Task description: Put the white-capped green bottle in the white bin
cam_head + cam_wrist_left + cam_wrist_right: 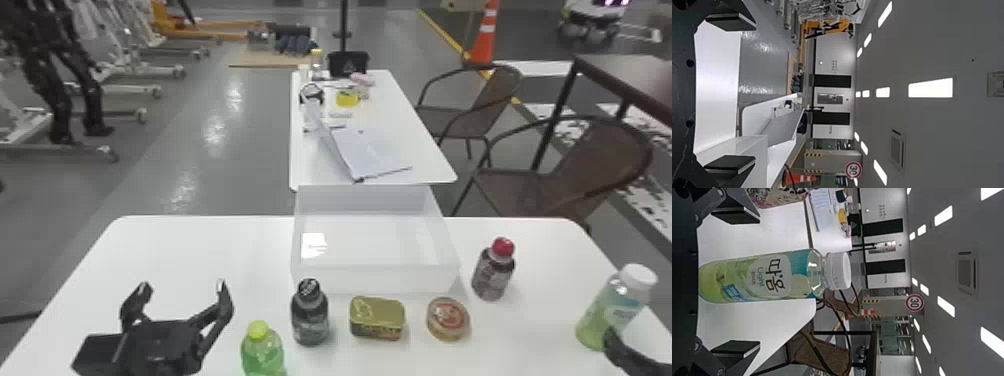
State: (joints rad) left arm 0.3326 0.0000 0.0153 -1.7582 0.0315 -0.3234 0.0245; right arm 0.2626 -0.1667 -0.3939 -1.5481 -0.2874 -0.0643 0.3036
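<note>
The white-capped green bottle (614, 311) stands upright at the table's right side, and my right gripper (631, 356) is at its near side. In the right wrist view the bottle (766, 276) is between the two widely spread fingers of my right gripper (756, 282), with a gap on either side. The white bin (375, 278) sits at the middle of the table's far edge, to the left of that bottle. My left gripper (183, 287) is parked over the table's left part, open and holding nothing; its own wrist view also shows the left gripper (752, 93) spread.
Between the bin and the near edge are a yellow-green-capped bottle (262, 352), a dark bottle (310, 315), a tin (377, 319) and a round container (447, 320). A red-capped bottle (493, 272) stands between the bin and the white-capped bottle.
</note>
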